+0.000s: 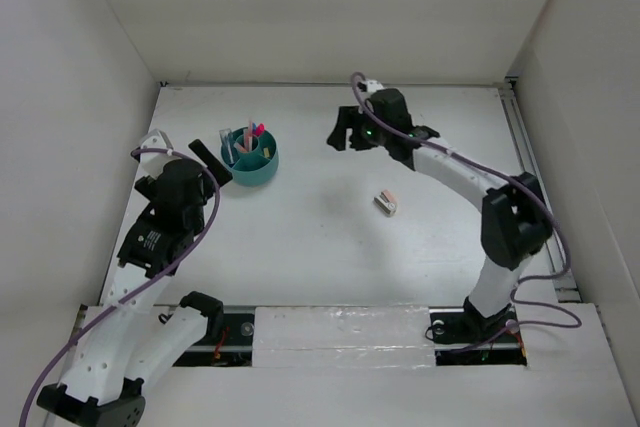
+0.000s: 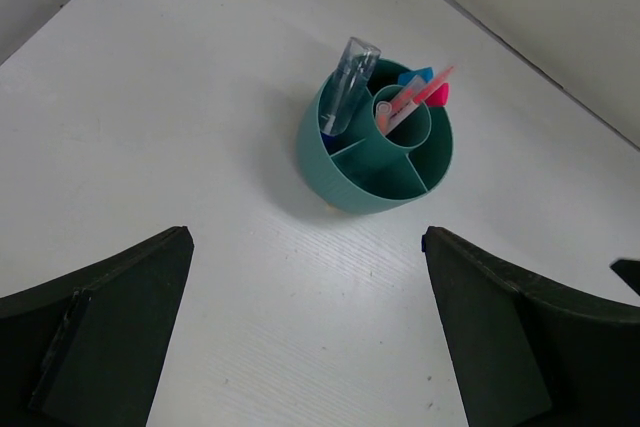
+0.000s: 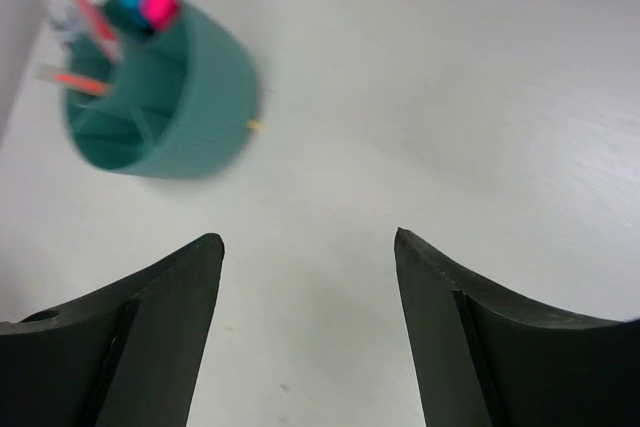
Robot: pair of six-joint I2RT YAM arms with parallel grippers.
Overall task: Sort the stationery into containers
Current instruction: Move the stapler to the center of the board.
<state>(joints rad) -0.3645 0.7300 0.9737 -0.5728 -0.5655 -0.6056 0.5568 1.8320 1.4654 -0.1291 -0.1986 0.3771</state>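
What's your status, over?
Left gripper open, empty. Right gripper open, empty. Pens standing in teal organiser; small block loose on table. Nothing blocking it.

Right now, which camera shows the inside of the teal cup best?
The left wrist view: it looks down into the cup, sharp and close, with its compartments and pens plain. The top view shows the cup small. The right wrist view shows it blurred, mostly its outer wall.
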